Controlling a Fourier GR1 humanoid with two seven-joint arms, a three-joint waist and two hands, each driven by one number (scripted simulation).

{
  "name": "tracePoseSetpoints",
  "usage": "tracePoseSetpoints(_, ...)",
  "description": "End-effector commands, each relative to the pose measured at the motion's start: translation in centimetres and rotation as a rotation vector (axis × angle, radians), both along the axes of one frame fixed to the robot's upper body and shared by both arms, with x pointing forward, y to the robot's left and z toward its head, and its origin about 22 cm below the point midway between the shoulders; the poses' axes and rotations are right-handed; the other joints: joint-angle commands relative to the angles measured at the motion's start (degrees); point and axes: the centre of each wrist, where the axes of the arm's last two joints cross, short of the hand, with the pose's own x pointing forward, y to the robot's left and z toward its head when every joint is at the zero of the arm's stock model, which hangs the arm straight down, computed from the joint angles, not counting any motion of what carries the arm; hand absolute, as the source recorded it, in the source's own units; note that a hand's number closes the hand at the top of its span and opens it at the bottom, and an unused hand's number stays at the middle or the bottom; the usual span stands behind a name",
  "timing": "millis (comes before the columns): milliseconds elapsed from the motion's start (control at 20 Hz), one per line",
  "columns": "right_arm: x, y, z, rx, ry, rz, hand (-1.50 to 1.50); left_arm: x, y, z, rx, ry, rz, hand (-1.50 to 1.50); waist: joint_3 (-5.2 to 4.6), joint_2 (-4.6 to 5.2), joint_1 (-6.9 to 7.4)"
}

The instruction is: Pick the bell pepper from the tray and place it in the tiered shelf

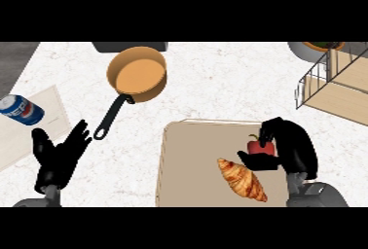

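So the bell pepper [260, 147] is found on the right side of the tray [188, 165], a small red thing with its green stem pointed up and toward the far edge, and it's already wrapped by the right hand [291, 146], whose fingers are curled over it from the far side while the thumb is tucked in from the near-left, so a pinch around the pepper is what's seen, though whether it's been lifted off the tray can't be told from here. A croissant [243, 179] is laid just near-left of the pepper, its long axis slanted from far-left to near-right, close enough that it could get nudged. The tiered shelf [332, 82] is parked at the far right of the bench [215, 87], so the carry is probably going to be away and to the right, well clear of the frying pan [135, 78] at the far middle. The left hand [59, 153] is held open at the near left, fingers up, just resting beside a soda can [22, 110], and it's much further from the pepper, so the job is clearly meant for the right one.
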Motion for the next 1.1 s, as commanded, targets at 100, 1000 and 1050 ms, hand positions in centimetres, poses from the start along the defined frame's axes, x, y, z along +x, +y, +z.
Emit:
tracePoseSetpoints(100,-3.1,-4.4,9.8,0.024,-0.230,-0.023,1.50,-0.4,-0.1,-1.6,-0.014,0.023,0.026,0.00,-0.20,0.03,-0.78)
tracePoseSetpoints(1000,-3.7,-14.1,28.0,0.063,-0.409,-0.342,1.50,0.5,-1.2,0.3,-0.012,-0.006,-0.020,0.00,-0.14,0.41,1.49)
tracePoseSetpoints(1050,-2.8,-15.2,29.3,0.070,-0.440,-0.355,1.50,1.7,0.0,0.3,-0.005,-0.006,-0.009,0.00,-0.16,0.56,1.55)
